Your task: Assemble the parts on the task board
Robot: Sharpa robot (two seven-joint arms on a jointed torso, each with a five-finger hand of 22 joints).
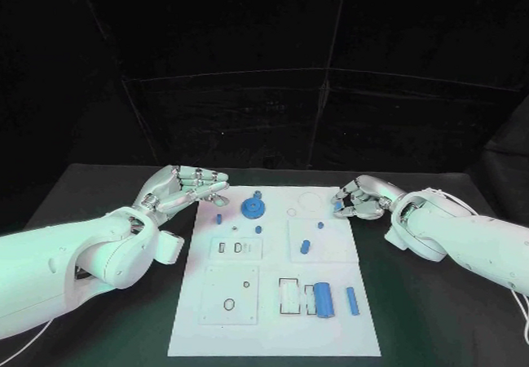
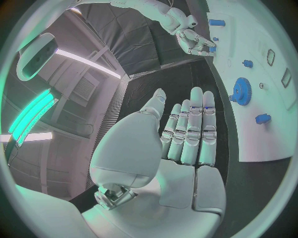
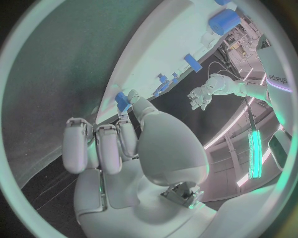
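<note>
Both robot hands (left (image 1: 184, 190) spread, right (image 1: 360, 201) curled, holding a small blue part) flank the task board (image 1: 271, 314).

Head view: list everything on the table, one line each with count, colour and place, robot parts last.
task board: one, white, middle of the black table.
gear: one, blue, far part of the board, near the left hand.
large cylinder: one, blue, lying in the near right part of the board.
slim bar: one, blue, lying just right of the large cylinder.
small parts: several, blue, scattered over the board's far half; exact count unclear.
left hand: one, silver, at the board's far left corner, fingers apart, holding nothing.
right hand: one, silver, at the board's far right corner, fingers curled in; holding a small blue part.
</note>
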